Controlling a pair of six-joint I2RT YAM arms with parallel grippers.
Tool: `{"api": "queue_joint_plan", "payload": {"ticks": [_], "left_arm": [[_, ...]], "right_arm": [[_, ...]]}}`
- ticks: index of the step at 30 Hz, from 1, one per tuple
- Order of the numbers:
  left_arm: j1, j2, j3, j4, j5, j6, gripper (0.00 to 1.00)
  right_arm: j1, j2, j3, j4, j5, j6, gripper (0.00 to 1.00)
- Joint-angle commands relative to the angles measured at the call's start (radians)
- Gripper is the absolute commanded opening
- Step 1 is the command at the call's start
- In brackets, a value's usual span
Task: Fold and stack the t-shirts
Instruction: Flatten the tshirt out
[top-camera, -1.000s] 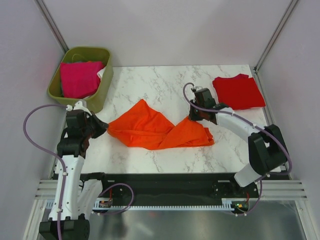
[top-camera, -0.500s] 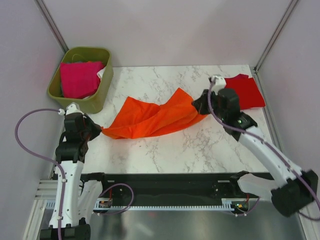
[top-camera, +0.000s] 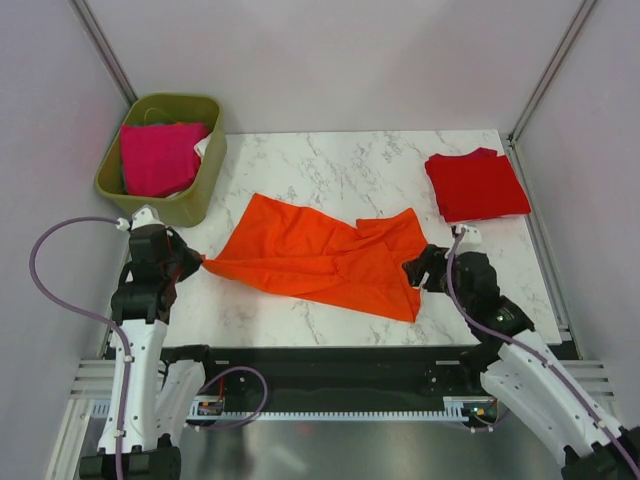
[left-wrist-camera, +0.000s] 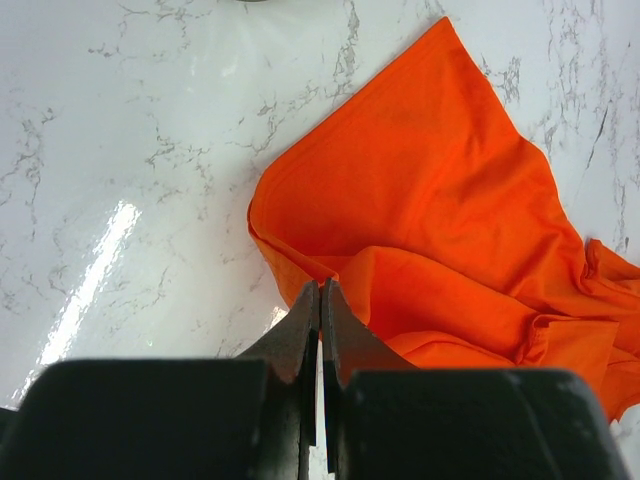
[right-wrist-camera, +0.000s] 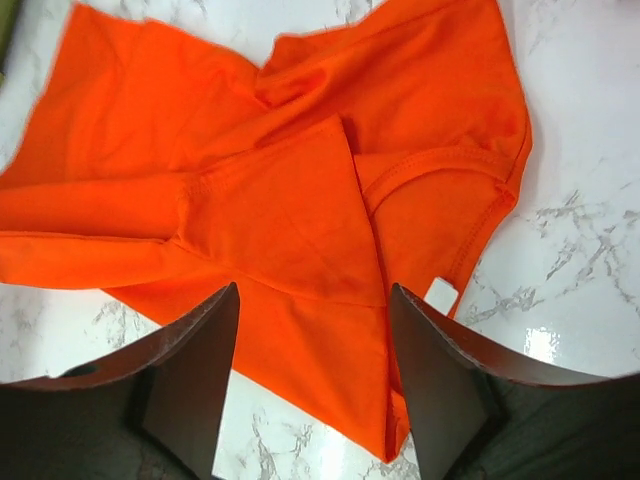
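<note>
Orange t-shirt (top-camera: 320, 262) now dropped flat, left jaws pinching its corner, right jaws let go, open

The orange t-shirt (top-camera: 320, 260) is lying crumpled and partly spread across the middle of the marble table (top-camera: 330, 165). It is tapering leftward to a tip pinched by the left gripper (top-camera: 203, 263), and its right part is sitting in loose overlapping folds (the neck opening and a small white label are showing in the right wrist view). The red t-shirt (top-camera: 477, 184) is resting folded into a rough rectangle at the far right corner, well apart from the orange one. The magenta t-shirt (top-camera: 158, 158) is lying loosely folded inside the olive bin (top-camera: 213, 150) at far left.
</note>
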Motion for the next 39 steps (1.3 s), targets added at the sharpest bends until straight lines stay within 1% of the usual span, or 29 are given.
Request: {"api": "queue_joint_plan", "payload": {"ticks": [1, 2, 3, 5, 6, 8, 10, 11, 14, 19, 23, 30, 31, 33, 34, 36, 37, 39], "left_arm": [[0.007, -0.006, 0.027, 0.012, 0.008, -0.018, 0.02], [0.007, -0.004, 0.026, 0.012, 0.011, -0.018, 0.02], [0.007, -0.004, 0.026, 0.014, 0.013, -0.018, 0.02], [0.007, -0.006, 0.024, 0.014, 0.017, -0.017, 0.02], [0.007, -0.007, 0.023, 0.017, 0.020, -0.017, 0.02], [0.007, -0.007, 0.021, 0.020, 0.024, -0.017, 0.02], [0.007, -0.004, 0.023, 0.020, 0.025, -0.017, 0.02], [0.007, -0.004, 0.020, 0.020, 0.024, -0.017, 0.02], [0.007, -0.003, 0.021, 0.020, 0.025, -0.017, 0.02], [0.007, -0.003, 0.020, 0.022, 0.028, -0.020, 0.02], [0.007, -0.004, 0.019, 0.020, 0.030, -0.020, 0.02], [0.007, -0.009, 0.019, 0.023, 0.033, -0.020, 0.02], [0.006, -0.009, 0.019, 0.022, 0.034, -0.018, 0.02], [0.007, -0.010, 0.019, 0.023, 0.033, -0.020, 0.02], [0.007, -0.010, 0.019, 0.023, 0.036, -0.018, 0.02], [0.009, -0.013, 0.019, 0.023, 0.036, -0.018, 0.02], [0.007, -0.012, 0.019, 0.022, 0.037, -0.020, 0.02], [0.007, -0.013, 0.019, 0.023, 0.037, -0.020, 0.02]], "right_arm": [[-0.002, 0.207, 0.109, 0.046, -0.056, -0.032, 0.68], [-0.002, 0.332, 0.131, 0.045, -0.085, -0.044, 0.63], [0.000, 0.391, 0.175, 0.040, -0.093, -0.065, 0.61], [0.004, 0.491, 0.214, 0.042, -0.078, -0.079, 0.57], [0.004, 0.569, 0.246, 0.052, -0.066, -0.087, 0.56], [0.006, 0.653, 0.275, 0.069, -0.008, -0.092, 0.55], [0.006, 0.703, 0.316, 0.092, 0.016, -0.095, 0.55], [0.006, 0.753, 0.332, 0.097, 0.031, -0.095, 0.55], [0.006, 0.848, 0.393, 0.108, 0.039, -0.101, 0.55], [0.006, 0.954, 0.465, 0.143, 0.054, -0.098, 0.55], [0.006, 1.075, 0.531, 0.144, 0.037, -0.099, 0.54], [0.004, 1.163, 0.583, 0.161, 0.033, -0.107, 0.52], [0.004, 1.168, 0.585, 0.161, 0.028, -0.107, 0.46], [0.004, 1.172, 0.586, 0.166, 0.020, -0.107, 0.38], [0.006, 1.172, 0.586, 0.169, 0.013, -0.107, 0.30], [0.006, 1.171, 0.583, 0.175, 0.008, -0.109, 0.19], [0.006, 1.162, 0.583, 0.175, 0.007, -0.109, 0.08], [0.004, 1.150, 0.576, 0.177, 0.001, -0.107, 0.02]]}}
